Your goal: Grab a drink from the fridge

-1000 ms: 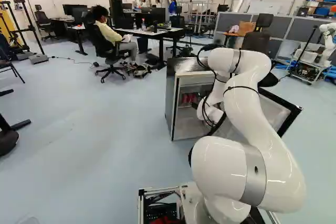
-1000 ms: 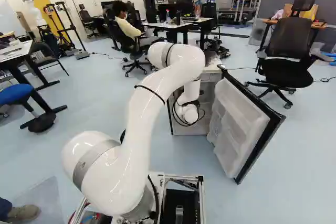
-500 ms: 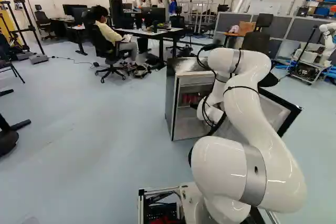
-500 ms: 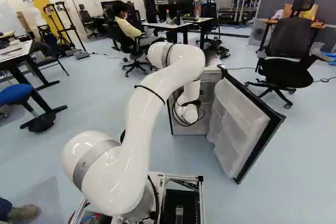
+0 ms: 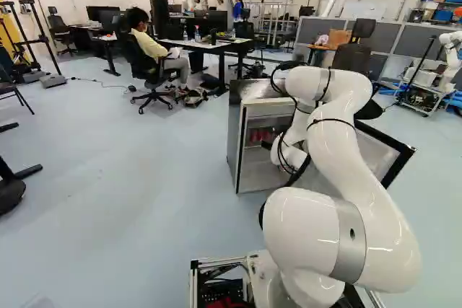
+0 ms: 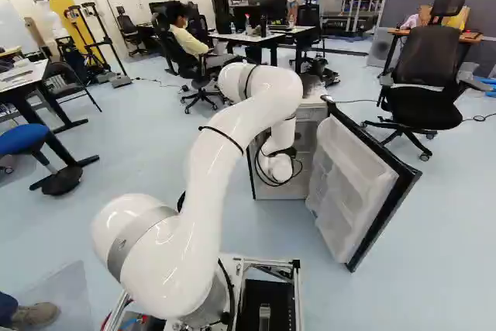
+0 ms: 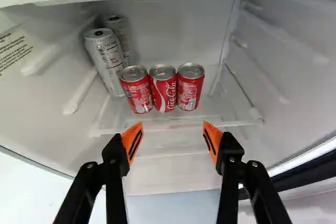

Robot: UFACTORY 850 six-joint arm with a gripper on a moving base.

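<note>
Well, end effector (image 5: 266, 145) open, facing red cans (image 7: 163, 90) on shelf (image 7: 178, 121) (desks (image 5: 198, 45) beyond fridge (image 5: 234, 131)).

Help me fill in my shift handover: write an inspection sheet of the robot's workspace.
Surface: pale, glossy fridge shelf; no spill seen.
Job's things: fridge with its door swung open; three red cans upright in a row; two taller silver cans beside and behind them.
Clutter: assorted items on the floor by the far desk.
Gripper: open, holding nothing, short of the red cans.
Cables: black cables loop outside the arm; a thin cable crosses the floor.
Surroundings: office chair beyond the door; another robot at the right of the left base view.
</note>
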